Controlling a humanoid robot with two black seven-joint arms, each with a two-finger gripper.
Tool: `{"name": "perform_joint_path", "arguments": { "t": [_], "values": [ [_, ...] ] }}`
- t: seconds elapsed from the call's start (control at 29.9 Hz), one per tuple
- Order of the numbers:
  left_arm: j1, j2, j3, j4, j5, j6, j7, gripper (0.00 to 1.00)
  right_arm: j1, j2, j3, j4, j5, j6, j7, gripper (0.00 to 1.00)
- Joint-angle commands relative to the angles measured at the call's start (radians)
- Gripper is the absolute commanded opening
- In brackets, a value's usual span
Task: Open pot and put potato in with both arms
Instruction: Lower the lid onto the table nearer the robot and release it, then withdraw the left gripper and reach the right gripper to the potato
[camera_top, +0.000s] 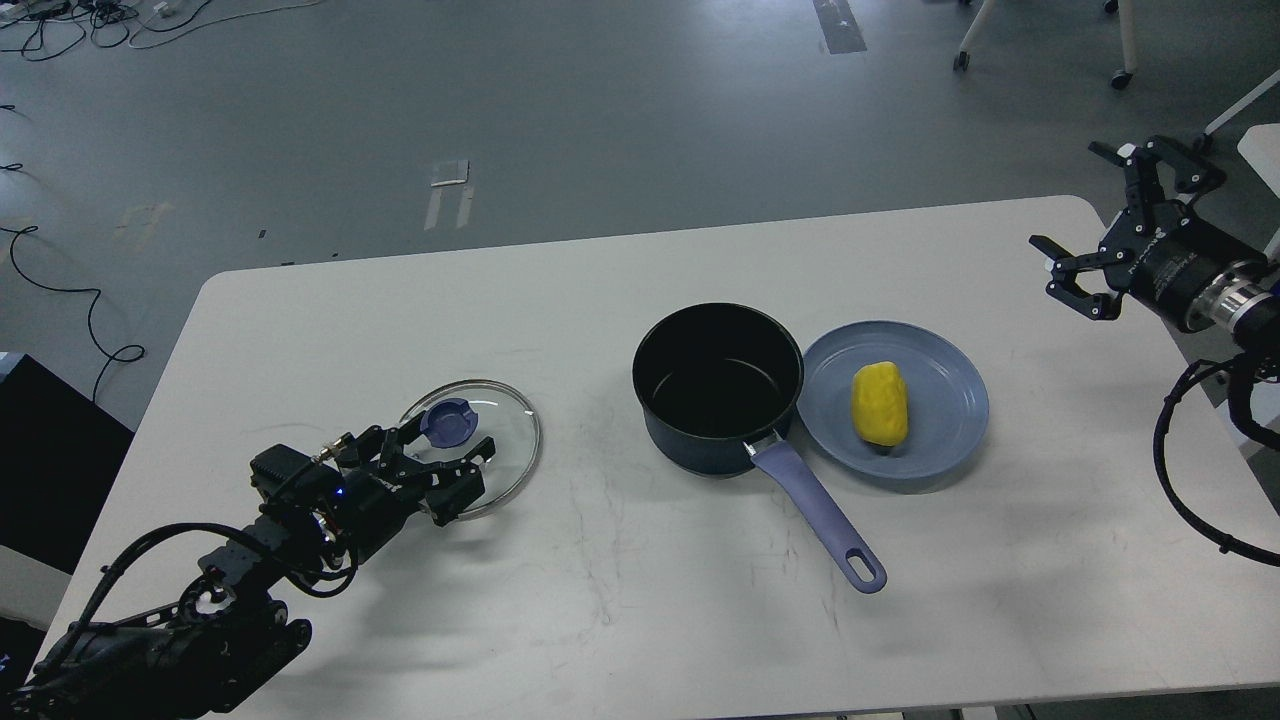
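Observation:
The dark blue pot stands open at the table's middle, its purple handle pointing to the front right. Its glass lid with a blue knob lies flat on the table at the left. My left gripper is low over the lid's near edge, its fingers spread just on the near side of the knob. The yellow potato lies on a blue plate right of the pot. My right gripper is open and empty, raised over the table's right edge, well away from the potato.
The white table ends close behind the pot and at the right by my right arm. Black cables hang from the right arm. Grey floor with cables and chair legs lies beyond.

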Motion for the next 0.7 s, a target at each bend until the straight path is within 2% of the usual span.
{"name": "perform_joint_path", "arguments": {
  "t": [0.0,0.2,0.27,0.4,0.47,0.54,0.6,0.67],
  "values": [
    [-0.014,0.015,-0.001,-0.028,-0.134,0.0,0.0,0.98,-0.001,0.005,0.003,0.006,0.0,0.0,0.003,1.0],
    [-0.156,0.096,-0.002,-0.175,-0.387,0.0,0.0,0.98,0.024,-0.01,0.0,0.025,-0.053,0.003,0.064,1.0],
    [-0.216,0.104,-0.002,-0.191,-0.459,0.0,0.0,0.98,0.048,-0.033,0.0,0.04,-0.128,0.003,0.081,1.0],
    [-0.305,0.107,-0.01,-0.181,-0.57,0.0,0.0,0.98,0.079,-0.05,0.0,0.054,-0.361,0.002,0.142,1.0],
    [-0.323,0.107,-0.013,-0.181,-0.614,0.0,0.0,0.98,0.079,-0.053,0.0,0.072,-0.421,0.002,0.147,1.0],
    [-0.357,0.112,-0.018,-0.181,-0.714,-0.076,0.0,0.98,0.078,-0.063,-0.005,0.112,-0.539,0.002,0.149,1.0],
    [-0.409,0.107,-0.03,-0.181,-0.914,-0.192,0.0,0.98,0.076,-0.09,-0.027,0.175,-0.756,-0.001,0.17,0.98],
    [-0.428,0.103,-0.042,-0.181,-1.03,-0.246,0.0,0.98,0.076,-0.101,-0.041,0.203,-0.881,-0.003,0.192,0.97]
  ]
}}
